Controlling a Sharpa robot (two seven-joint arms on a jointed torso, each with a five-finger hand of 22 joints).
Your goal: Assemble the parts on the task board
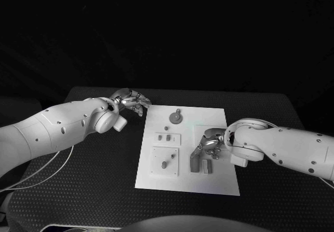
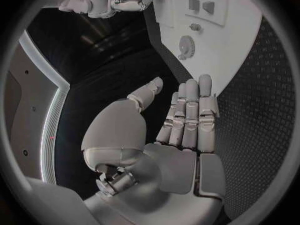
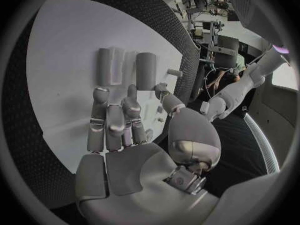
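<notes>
The right hand [image 1: 211, 143] hovers over the right half of the white board [image 1: 209, 179], palm down, its fingers [image 3: 107, 122] bent, with a grey block held between thumb and fingertips. Just beyond its fingertips, toward 6 o'clock in the head view, the held block is beside another piece that lies on the board; the right wrist view shows the same pair [image 3: 125, 70], the block in the hand's grip and the other piece a little ahead of the fingers and not touching them.

The left hand [image 1: 131, 102] hangs above the black table [image 1: 90, 193] just off the board's far left corner, at about 10 o'clock from the board's middle. In the left wrist view its fingers [image 2: 190, 112] lie flat and close together, thumb off to the side, and it grips nothing.

From that hand toward 3 o'clock, a small round gear [image 1: 176, 117] sits on the far part of the board; it also shows past the fingertips in the left wrist view [image 2: 186, 47]. At 6 o'clock from the gear lies a small oblong plate [image 1: 167, 138] carrying two dark pieces, and farther toward 6 o'clock a larger square plate [image 1: 164, 161] with a short peg [image 1: 164, 165] standing in it.
</notes>
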